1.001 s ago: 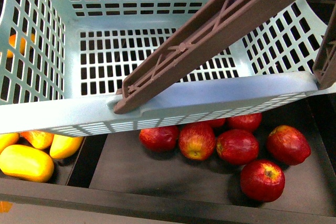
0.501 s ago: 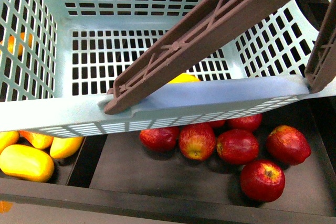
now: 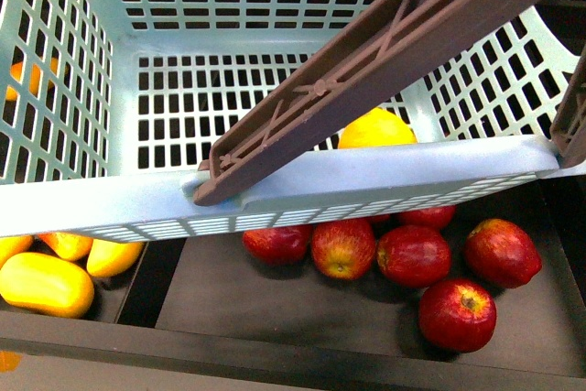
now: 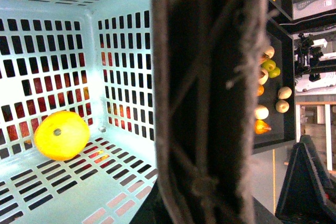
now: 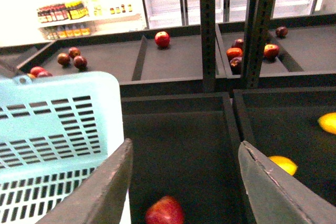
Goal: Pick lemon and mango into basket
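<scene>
The light-blue basket [image 3: 275,185] hangs close in front of me, its brown handle [image 3: 366,70] slanting across it. My left gripper [image 4: 202,198] is shut on that handle [image 4: 210,98], which fills the middle of the left wrist view and hides the jaws. One plump yellow lemon [image 3: 375,128] lies on the basket floor by the near wall [image 4: 62,135]. Elongated yellow mangoes [image 3: 46,283] lie in the bin under the basket's left corner. My right gripper [image 5: 186,145] is open and holds nothing, above a dark bin beside the basket [image 5: 58,129].
Several red apples [image 3: 414,255] lie in the dark bin [image 3: 229,304] below the basket's front edge. The right wrist view shows one apple [image 5: 164,211], yellow fruits [image 5: 283,163] in the adjoining bin, steel uprights [image 5: 207,24] and farther bins holding apples [image 5: 162,39].
The lemon has come into view inside the basket, rising above the near wall. The basket and its handle have shifted slightly.
</scene>
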Motion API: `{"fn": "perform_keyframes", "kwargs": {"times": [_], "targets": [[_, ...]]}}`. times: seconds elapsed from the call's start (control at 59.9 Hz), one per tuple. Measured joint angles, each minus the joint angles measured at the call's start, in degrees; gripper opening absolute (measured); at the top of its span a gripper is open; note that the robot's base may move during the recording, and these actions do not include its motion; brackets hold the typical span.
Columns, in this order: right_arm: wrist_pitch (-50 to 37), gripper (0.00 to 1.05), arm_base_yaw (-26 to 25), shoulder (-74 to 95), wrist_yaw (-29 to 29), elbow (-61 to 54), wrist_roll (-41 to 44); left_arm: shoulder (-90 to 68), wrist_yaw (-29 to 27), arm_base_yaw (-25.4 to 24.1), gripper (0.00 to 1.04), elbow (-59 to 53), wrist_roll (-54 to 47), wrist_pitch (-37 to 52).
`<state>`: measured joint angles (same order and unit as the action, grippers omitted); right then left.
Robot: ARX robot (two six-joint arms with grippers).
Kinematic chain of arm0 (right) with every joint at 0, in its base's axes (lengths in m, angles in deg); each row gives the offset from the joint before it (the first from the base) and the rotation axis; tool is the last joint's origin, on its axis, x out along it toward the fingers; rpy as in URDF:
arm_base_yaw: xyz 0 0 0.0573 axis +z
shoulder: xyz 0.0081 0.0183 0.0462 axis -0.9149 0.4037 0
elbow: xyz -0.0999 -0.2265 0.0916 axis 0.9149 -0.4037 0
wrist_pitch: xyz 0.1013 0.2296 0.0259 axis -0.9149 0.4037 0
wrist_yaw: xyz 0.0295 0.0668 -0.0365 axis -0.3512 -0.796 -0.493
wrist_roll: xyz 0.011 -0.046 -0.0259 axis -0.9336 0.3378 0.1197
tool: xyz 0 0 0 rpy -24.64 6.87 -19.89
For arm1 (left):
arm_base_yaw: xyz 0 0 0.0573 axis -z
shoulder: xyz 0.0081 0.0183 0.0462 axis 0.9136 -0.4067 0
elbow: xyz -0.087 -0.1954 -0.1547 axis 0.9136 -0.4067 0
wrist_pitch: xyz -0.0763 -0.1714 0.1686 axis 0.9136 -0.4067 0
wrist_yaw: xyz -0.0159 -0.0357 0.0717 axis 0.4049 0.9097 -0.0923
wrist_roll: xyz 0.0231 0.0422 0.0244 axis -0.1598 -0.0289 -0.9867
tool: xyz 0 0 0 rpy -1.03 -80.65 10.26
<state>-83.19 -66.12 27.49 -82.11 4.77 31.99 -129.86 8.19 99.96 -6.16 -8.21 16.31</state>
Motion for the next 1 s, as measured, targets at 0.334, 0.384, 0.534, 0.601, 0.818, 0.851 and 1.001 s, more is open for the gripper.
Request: {"fn": "perform_keyframes", "kwargs": {"times": [0.334,0.384,0.534,0.601,0.818,0.851,1.001], "targets": [[0.1,0.02,0.0,-7.8,0.0,-8.0,3.0,0.0,-0.2,0.0,0.05,0.0,-0.1,0.0],[0.4,0.02,0.0,-8.9,0.0,-8.8,3.1,0.0,-0.3,0.0,0.05,0.0,-0.2,0.0],[1.9,0.02,0.0,-12.5,0.0,-11.0,3.2,0.0,-0.2,0.0,0.05,0.0,-0.2,0.0],[2.8,0.02,0.0,-14.0,0.0,-11.8,3.2,0.0,-0.2,0.0,0.05,0.0,-0.1,0.0],[5.9,0.02,0.0,-19.2,0.0,-13.6,3.2,0.0,-0.3,0.0,0.05,0.0,-0.2,0.0],[6.4,0.02,0.0,-19.9,0.0,-13.8,3.2,0.0,-0.3,0.0,0.05,0.0,-0.2,0.0],[7.5,0.18,0.0,-21.9,0.0,-14.5,3.3,0.0,-0.3,0.0,0.05,0.0,-0.2,0.0]]}}
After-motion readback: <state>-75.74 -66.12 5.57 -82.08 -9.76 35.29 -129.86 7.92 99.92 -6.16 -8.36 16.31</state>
